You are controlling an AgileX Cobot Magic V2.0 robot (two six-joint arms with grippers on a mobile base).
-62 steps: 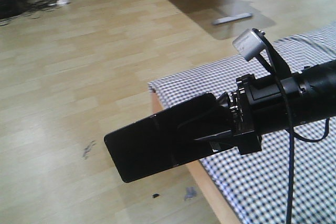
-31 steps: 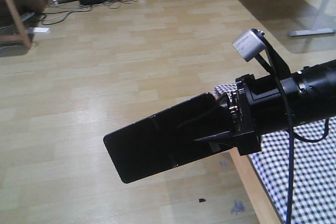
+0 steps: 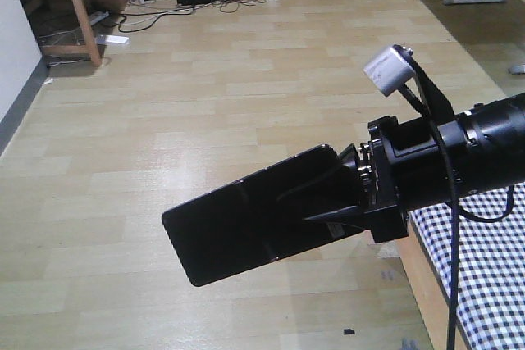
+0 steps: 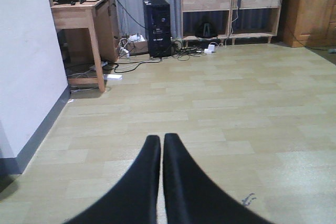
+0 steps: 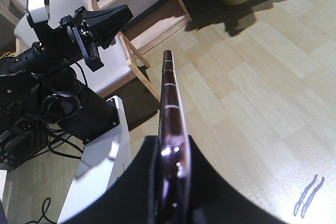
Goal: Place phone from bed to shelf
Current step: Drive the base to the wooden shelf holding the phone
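1. Right jaws: clenched on the phone (image 3: 246, 223), one finger on each flat face. The right wrist view shows it edge-on (image 5: 170, 124), with the pinkish rim visible between the fingers.
2. The phone sticks out well past the jaw tips. About the rear third is inside the grasp, the rest is free in the air. It touches nothing else.
3. In the front view its dark face is tilted, and the far end hangs lower than the clamped end.
4. Below the phone is only the wood-look floor (image 3: 205, 120).
5. The bed (image 3: 492, 284) is behind the right jaws, under my right arm (image 3: 476, 149). Only its checked corner and wooden side rail show. The phone is clear of it.
6. Left jaws: closed tip to tip with nothing between them, pointing out over the floor.
7. The pine shelf (image 4: 231, 9) stands at the far wall, well ahead of the left jaws and slightly to their right.
8. A black PC tower (image 4: 156, 27) sits just left of the shelf, with cables (image 4: 173, 53) on the floor at its base.
9. A wooden desk (image 4: 79, 11) stands further left, against the white wall (image 4: 26, 51).
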